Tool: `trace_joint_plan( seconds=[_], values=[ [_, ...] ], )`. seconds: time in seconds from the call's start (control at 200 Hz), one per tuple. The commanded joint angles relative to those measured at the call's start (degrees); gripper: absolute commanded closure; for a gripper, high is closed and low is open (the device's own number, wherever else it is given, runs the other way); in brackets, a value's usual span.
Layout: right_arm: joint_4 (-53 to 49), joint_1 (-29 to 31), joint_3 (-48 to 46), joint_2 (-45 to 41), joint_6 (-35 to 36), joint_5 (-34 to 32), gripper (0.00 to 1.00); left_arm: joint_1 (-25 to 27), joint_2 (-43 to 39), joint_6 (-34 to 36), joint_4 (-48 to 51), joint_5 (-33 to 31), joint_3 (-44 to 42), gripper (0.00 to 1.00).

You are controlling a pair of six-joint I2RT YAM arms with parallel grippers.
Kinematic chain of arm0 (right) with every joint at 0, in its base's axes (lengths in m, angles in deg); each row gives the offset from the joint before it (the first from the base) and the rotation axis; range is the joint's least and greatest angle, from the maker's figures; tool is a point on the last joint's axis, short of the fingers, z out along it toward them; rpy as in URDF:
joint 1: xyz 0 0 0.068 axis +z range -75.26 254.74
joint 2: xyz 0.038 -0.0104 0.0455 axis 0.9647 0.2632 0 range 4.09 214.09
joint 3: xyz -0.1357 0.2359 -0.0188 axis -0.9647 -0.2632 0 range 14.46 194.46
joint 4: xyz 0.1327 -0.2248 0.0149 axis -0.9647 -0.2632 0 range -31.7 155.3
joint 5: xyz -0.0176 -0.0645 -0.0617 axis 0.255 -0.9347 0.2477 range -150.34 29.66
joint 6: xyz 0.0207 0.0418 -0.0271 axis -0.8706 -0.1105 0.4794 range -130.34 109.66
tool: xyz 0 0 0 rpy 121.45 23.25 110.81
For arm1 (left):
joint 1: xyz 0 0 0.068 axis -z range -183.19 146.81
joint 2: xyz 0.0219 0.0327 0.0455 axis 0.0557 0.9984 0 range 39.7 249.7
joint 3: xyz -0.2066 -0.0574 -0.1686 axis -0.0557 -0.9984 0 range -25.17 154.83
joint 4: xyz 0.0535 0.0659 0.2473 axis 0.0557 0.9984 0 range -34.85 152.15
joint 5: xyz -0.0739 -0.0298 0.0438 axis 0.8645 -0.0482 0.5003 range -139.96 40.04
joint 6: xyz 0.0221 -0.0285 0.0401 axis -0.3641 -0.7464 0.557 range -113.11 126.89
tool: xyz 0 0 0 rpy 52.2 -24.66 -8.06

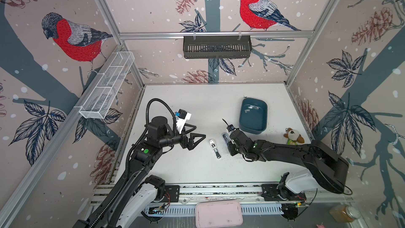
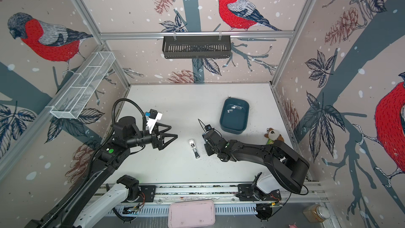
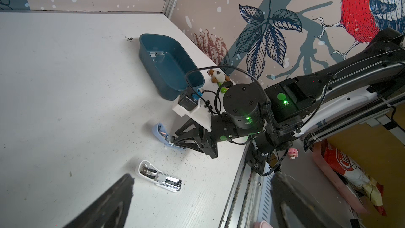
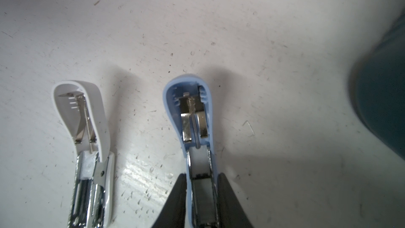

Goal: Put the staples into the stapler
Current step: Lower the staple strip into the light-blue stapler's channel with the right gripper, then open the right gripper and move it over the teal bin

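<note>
1. The white stapler and the blue stapler lie side by side on the table between the arms, white on the left. Both lids are swung back, probably so the metal channels face up for loading.
2. The right gripper straddles the blue stapler's channel with narrow jaws, one finger along each side, most likely to steady it. I cannot tell whether the fingers press on it or sit just clear.
3. The left gripper hangs wide open and empty, left of the white stapler and apart from it.
4. The staples lie at the far end of the dark teal tub, which stands to the far right of the staplers. They are well apart from both grippers.
5. In both top views the right gripper covers part of the blue stapler. The right wrist view cuts off both staplers' near ends. The grey fill in the blue channel could be a loaded strip, but it is unclear. The staples in the tub are too small to count.
</note>
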Motion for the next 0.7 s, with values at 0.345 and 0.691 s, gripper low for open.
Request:
trace_joint_plan(
  seconds=[0.345, 0.691],
  values=[
    [1.3, -0.7, 0.5, -3.1, -1.9, -0.3, 0.72, 0.0, 0.4, 1.0, -2.2, 0.9, 0.2, 0.03],
    [1.5, -4.6, 0.4, -10.2, -2.6, 2.0, 0.73, 0.9, 2.0, -0.1, -3.5, -0.2, 1.6, 0.03]
  ],
)
